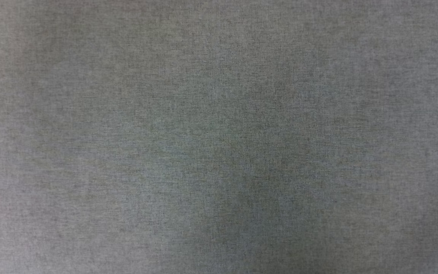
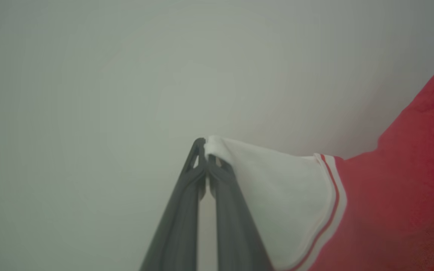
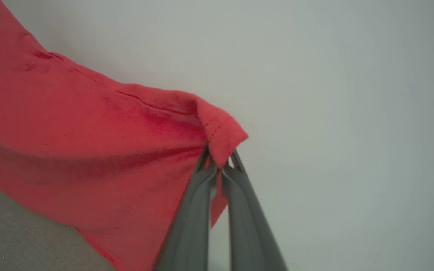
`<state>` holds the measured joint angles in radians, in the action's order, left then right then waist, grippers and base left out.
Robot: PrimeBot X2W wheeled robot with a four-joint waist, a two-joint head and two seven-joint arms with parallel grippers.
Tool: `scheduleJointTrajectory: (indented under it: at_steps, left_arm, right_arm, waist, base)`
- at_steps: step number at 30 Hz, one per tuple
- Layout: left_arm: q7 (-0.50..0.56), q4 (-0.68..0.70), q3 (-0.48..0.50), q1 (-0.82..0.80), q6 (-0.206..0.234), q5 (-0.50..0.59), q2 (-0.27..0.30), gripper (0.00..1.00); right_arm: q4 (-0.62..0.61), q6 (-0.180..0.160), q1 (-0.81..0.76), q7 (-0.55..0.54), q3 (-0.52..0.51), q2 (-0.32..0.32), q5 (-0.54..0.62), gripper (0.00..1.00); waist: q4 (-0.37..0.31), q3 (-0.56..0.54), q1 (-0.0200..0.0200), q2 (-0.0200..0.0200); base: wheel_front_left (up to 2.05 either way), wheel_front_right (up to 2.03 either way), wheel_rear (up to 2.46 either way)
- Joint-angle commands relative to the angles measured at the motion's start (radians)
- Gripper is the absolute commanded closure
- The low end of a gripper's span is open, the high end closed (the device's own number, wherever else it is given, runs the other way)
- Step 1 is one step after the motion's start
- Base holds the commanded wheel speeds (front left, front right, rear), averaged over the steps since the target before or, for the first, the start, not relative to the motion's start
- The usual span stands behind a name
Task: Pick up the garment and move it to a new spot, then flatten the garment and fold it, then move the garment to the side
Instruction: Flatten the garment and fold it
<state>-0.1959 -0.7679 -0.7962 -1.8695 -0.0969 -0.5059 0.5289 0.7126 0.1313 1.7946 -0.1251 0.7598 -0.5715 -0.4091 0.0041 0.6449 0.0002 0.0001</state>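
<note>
I had the left gripper (image 2: 206, 155) clamped on the white sleeve tip of the garment (image 2: 390, 203), and the right gripper (image 3: 220, 161) clamped on its red hem corner. Grey cloth (image 3: 9, 237) showed below the garment.

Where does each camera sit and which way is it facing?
Head: on the robot's head, looking down at grey cloth.
Left wrist: on the left wrist, facing along the left pincer, shut on the shirt's white sleeve.
Right wrist: on the right wrist, facing along the right pincer, shut on the shirt's red hem.
Shared: both wrist views show the shirt; head and right wrist show the cloth.
</note>
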Motion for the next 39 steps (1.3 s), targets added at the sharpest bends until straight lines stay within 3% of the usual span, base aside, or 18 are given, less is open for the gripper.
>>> scheduleJointTrajectory:
  at_steps: [1,9,16,26,39]
  left_arm:
    - [-0.013,-0.014,-0.012,0.036,-0.005,-0.005,-0.004,1.00]
    - [-0.059,-0.017,-0.049,0.294,-0.011,-0.046,-0.004,1.00]
    - [-0.070,0.114,-0.042,0.625,0.054,-0.088,-0.006,1.00]
    - [-0.070,0.358,-0.026,1.118,0.174,-0.152,0.086,1.00]
    - [0.012,0.561,-0.135,1.538,0.248,-0.240,0.170,1.00]
  right_arm:
    - [0.016,-0.001,-0.038,0.020,0.014,0.012,-0.017,1.00]
    - [0.082,-0.001,-0.236,0.122,0.094,0.062,-0.072,1.00]
    - [0.075,-0.001,-0.447,0.181,0.160,0.059,-0.122,1.00]
    - [0.000,-0.001,-0.727,0.213,0.262,-0.021,-0.211,1.00]
    - [-0.113,-0.001,-1.102,0.180,0.274,-0.151,-0.360,1.00]
  waist:
    - [0.001,-0.003,-0.0002,-0.0001]
    - [-0.005,-0.060,-0.0002,-0.0001]
    - [0.002,-0.151,-0.0002,-0.0001]
    - [0.010,-0.302,-0.0002,-0.0001]
    - [0.035,-0.506,-0.0002,-0.0001]
  base:
    - [0.00,0.00,0.00]
    - [0.00,0.00,0.00]
    - [0.00,0.00,0.00]
    - [0.00,0.00,0.00]
    - [0.00,0.00,0.00]
